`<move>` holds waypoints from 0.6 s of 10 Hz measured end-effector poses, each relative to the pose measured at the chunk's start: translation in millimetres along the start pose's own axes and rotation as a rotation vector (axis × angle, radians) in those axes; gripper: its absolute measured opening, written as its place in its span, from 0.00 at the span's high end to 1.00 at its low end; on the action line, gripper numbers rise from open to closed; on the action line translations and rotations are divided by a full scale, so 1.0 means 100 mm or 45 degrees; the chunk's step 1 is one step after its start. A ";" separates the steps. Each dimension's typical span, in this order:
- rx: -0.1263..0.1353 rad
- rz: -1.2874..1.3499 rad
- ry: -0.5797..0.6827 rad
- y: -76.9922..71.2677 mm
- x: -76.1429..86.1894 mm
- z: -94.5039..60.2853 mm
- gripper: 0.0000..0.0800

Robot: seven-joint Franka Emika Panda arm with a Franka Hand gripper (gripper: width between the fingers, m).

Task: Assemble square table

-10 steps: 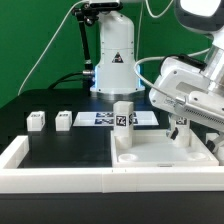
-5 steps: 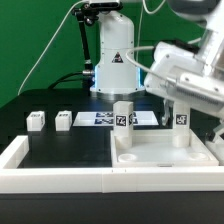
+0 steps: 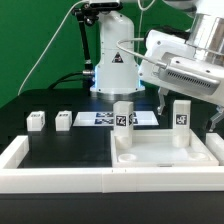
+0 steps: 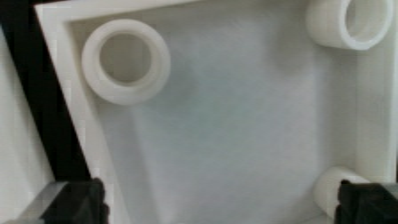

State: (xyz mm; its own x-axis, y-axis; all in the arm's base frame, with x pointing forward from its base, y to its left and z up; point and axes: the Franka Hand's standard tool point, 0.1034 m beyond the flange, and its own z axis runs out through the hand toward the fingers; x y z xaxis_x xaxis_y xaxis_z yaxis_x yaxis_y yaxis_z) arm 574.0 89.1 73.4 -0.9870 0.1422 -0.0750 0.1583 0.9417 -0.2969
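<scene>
at the exterior view's left, first loose leg and second loose leg, small white blocks lying apart on the black worktop; tags on them too small to read. in front of them the long low wall, smooth white plastic, blocky, cut off by the left and right edges.

further right, the marker board, thin, flat, white with printed tags, partly hidden behind an upright leg. behind it the robot base, rounded, glossy white, with a triangle sign; upper arm cut off by the frame.

then the square table top, matte white plastic, tray-like with raised rim, lying just behind the front wall at the exterior view's right. standing on it the left upright leg at the top's left end, tag on its front, and the right upright leg further right, also tagged. cannot tell how firmly either sits in its socket.

over the right upright leg, the gripper, jaws spread wide and holding nothing; much of its white body cut off at the upper right corner. in the wrist view only dark blurred fingertips visible, with the pale inside of the top and a ring-shaped socket; a round white shape close to one fingertip, too blurred to name.
</scene>
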 end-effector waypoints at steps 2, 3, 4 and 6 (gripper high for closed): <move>-0.012 0.124 0.008 -0.01 0.00 0.01 0.19; -0.044 0.278 0.021 -0.13 -0.02 0.05 0.19; -0.043 0.490 0.016 -0.27 -0.07 0.02 0.19; -0.072 0.790 -0.026 -0.42 -0.16 -0.09 0.19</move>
State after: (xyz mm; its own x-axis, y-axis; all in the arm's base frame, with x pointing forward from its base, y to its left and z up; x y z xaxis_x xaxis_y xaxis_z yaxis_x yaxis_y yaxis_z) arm 583.2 49.7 96.2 -0.7105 0.6629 -0.2360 0.7000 0.7000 -0.1410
